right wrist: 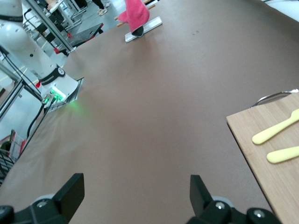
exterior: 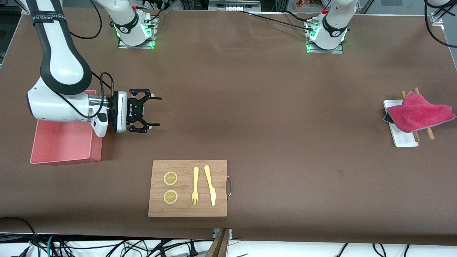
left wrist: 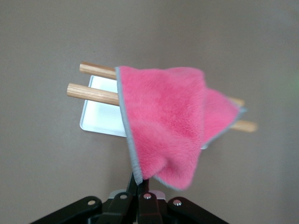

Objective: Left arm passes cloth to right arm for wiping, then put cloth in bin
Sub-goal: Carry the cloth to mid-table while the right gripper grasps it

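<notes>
Task stage: early. The cloth (exterior: 417, 112) lies magenta face up, draped over the small white tray (exterior: 403, 139) and a pair of wooden chopsticks (exterior: 429, 134) at the table edge on the left arm's end. No handover yet, no wiping yet, nothing in the bin (exterior: 60, 142). All three steps appear to remain.

Left gripper (left wrist: 135, 186): seen only in its own wrist view, hovering above the cloth, its fingers clenched together with the cloth between them. The fingertips hold the cloth's corner. It already has hold of the cloth.

Right gripper (exterior: 151, 111): held level above bare table beside the bin, toward the right arm's end, pointing along the table toward the cloth. Jaws spread wide, empty. This arm waits, in a pose that looks ready to receive.

Bin: light-pink tub near the table edge on the right arm's end, partly under the right forearm.

Wooden cutting board (exterior: 188, 188): near the table's front edge, carrying two lemon slices (exterior: 170, 187), a yellow fork (exterior: 195, 185) and a yellow knife (exterior: 210, 185). Probable wiping area, by judgement only.
</notes>
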Controlling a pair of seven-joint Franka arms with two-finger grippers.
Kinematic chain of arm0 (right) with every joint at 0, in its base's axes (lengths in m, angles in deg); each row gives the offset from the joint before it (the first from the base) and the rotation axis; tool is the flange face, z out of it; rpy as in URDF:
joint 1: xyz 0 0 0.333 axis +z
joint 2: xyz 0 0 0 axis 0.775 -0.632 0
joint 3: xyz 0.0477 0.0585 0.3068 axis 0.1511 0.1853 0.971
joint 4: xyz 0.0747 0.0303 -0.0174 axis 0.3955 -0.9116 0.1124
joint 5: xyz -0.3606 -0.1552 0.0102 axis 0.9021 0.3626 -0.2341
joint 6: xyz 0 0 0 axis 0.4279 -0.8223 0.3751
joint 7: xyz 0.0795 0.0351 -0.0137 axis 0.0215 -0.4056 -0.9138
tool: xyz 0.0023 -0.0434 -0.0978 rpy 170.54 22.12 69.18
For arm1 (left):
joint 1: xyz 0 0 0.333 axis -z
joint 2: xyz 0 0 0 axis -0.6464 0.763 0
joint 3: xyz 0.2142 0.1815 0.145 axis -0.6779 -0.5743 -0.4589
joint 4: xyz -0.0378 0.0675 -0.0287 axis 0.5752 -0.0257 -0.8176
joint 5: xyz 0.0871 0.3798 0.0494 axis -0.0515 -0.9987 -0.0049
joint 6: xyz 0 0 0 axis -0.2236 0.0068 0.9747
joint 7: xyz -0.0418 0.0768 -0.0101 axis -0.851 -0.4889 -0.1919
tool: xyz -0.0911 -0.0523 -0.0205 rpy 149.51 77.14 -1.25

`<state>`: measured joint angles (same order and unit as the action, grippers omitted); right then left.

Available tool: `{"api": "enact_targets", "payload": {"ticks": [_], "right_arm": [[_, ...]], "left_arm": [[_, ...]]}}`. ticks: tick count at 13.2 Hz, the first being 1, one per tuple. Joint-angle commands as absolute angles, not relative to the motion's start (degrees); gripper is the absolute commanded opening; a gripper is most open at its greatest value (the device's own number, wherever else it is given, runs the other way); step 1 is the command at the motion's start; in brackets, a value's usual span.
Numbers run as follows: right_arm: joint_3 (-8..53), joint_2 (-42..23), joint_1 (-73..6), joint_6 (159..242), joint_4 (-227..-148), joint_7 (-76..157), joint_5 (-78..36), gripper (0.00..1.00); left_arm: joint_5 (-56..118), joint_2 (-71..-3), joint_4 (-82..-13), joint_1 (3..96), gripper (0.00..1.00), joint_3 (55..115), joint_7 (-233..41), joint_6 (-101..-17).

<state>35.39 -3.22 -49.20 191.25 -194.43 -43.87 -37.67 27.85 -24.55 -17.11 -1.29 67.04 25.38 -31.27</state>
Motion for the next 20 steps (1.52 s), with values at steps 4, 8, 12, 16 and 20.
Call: {"api": "enact_targets", "payload": {"ticks": [4, 8, 12, 16, 20], "right_arm": [[35.4, -2.3, -49.4, 191.9, -196.7, -46.9, -38.3, 1.0], [35.7, -2.4, -48.3, 194.7, -197.6, -46.9, -38.5, 1.0], [39.8, -2.5, -47.6, 201.7, -199.9, -46.2, -41.0, 1.0], [44.5, -2.6, -47.4, 209.1, -202.5, -46.2, -45.5, 1.0], [45.2, -2.6, -41.4, 217.0, -203.9, -46.2, -50.6, 1.0]], "left_arm": [[24.1, -32.5, -19.0, 4.5, 0.0, 67.1, 4.4, -17.7], [24.0, -38.0, -19.2, 11.9, 0.0, 67.3, -20.5, -6.6], [30.5, -41.0, -19.2, 19.6, 0.0, 70.8, -48.4, -0.6], [42.3, -40.4, -19.3, 21.6, 0.0, 80.2, -74.7, -2.5], [56.0, -38.8, -19.3, 30.8, 0.0, 80.4, -88.2, -10.7]]}}
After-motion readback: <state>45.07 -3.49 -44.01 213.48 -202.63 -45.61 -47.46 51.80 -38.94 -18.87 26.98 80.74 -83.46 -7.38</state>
